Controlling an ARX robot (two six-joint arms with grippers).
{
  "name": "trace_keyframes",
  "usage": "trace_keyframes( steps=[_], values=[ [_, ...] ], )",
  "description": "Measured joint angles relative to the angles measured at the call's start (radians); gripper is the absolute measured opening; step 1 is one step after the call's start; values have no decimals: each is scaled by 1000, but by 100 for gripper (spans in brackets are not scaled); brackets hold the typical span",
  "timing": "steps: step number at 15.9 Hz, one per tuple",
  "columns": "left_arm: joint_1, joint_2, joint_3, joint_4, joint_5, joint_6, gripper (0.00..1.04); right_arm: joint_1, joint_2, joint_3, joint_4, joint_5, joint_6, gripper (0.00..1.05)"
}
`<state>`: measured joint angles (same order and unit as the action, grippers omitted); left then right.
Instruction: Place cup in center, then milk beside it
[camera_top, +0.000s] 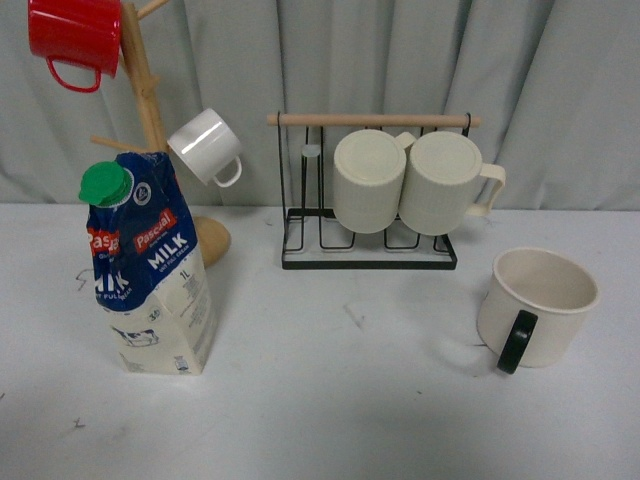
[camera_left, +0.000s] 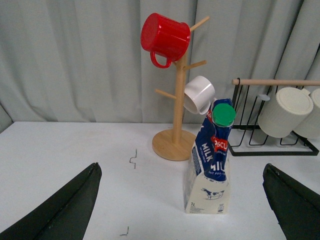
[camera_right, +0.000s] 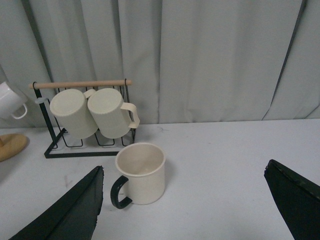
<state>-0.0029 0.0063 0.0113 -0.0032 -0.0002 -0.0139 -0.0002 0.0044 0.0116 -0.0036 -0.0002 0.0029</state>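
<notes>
On the matte white worktop (camera_top: 330, 410), right side: cup (camera_top: 540, 305), a wide smooth cream cylinder with a black loop handle facing the camera, upright. Left side: milk (camera_top: 150, 280), a tall carton, blue upper, cream base, round green cap, upright, creased near the top. The two are well apart. Behind, between them: black wire rack (camera_top: 368, 265) holding two ribbed cream mugs (camera_top: 370, 180). Left fingers (camera_left: 70, 205) and right fingers (camera_right: 75, 210): dark tapered wedges, spread wide, holding nothing.

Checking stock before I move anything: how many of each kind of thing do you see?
Black-handled cup: 1
Ribbed mugs: 2
Red mug: 1
White cup: 1
Milk: 1
Mug tree: 1
Wire rack: 1
Total: 8
</notes>
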Motion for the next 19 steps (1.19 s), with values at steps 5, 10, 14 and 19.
trace_keyframes(
  steps=[5, 10, 14, 19],
  values=[
    [0, 0, 0, 0, 0, 0, 98, 0, 0, 0, 0, 0, 0, 98],
    [0, 0, 0, 0, 0, 0, 98, 0, 0, 0, 0, 0, 0, 98],
    [0, 0, 0, 0, 0, 0, 98, 0, 0, 0, 0, 0, 0, 98],
    [0, 0, 0, 0, 0, 0, 98, 0, 0, 0, 0, 0, 0, 98]
  ],
)
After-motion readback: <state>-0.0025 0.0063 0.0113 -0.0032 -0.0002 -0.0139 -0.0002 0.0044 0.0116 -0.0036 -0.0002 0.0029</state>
